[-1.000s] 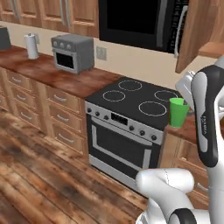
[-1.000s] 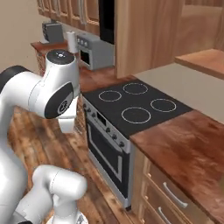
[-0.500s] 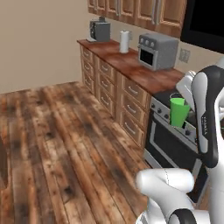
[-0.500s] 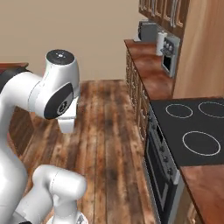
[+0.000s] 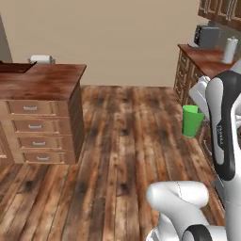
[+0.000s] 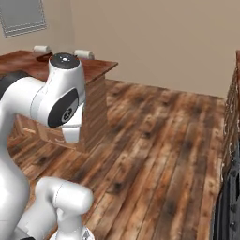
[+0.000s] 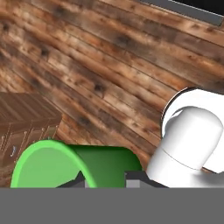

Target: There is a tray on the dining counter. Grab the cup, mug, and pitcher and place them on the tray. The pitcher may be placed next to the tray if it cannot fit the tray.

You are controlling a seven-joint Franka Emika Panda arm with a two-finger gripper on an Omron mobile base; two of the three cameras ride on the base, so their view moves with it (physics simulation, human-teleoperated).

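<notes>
Cup (image 5: 191,121), bright green, hangs upright above the plank wood floor (image 5: 117,141) at the right, clamped in the pincer (image 7: 105,177) beside the white arm (image 5: 221,127). Far left stands the reddish-brown dining counter (image 5: 44,77) with drawers beneath; a dark tray (image 5: 16,67) lies at its left edge. A plain beige wall (image 5: 117,37) closes the far side, with more cabinets (image 5: 188,75) at the far right.

No legible text, perhaps blurred.
</notes>
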